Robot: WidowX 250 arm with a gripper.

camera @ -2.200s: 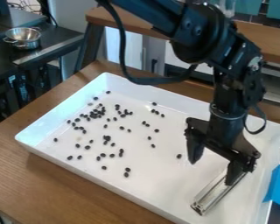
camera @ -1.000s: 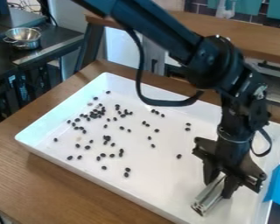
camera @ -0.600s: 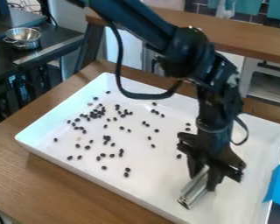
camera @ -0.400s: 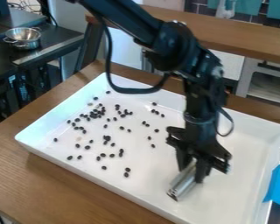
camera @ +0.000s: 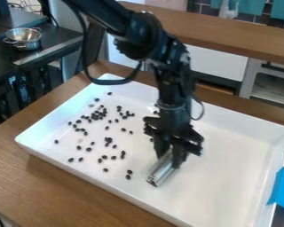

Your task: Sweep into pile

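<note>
Black pieces (camera: 129, 172) scattered, with a metal tube (camera: 160, 172) beside them.
Nearest, the tube slants inside the white tray (camera: 233, 177), gripper (camera: 171, 157) jaws clamped on it (one finger each side); the pieces dot the tray's left part, thickest towards its far-left edge; beyond sits a steel bowl (camera: 23, 37).

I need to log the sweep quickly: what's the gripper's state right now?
Gripper: closed on the shiny metal piece, one finger on either side, over the white tray.
</note>
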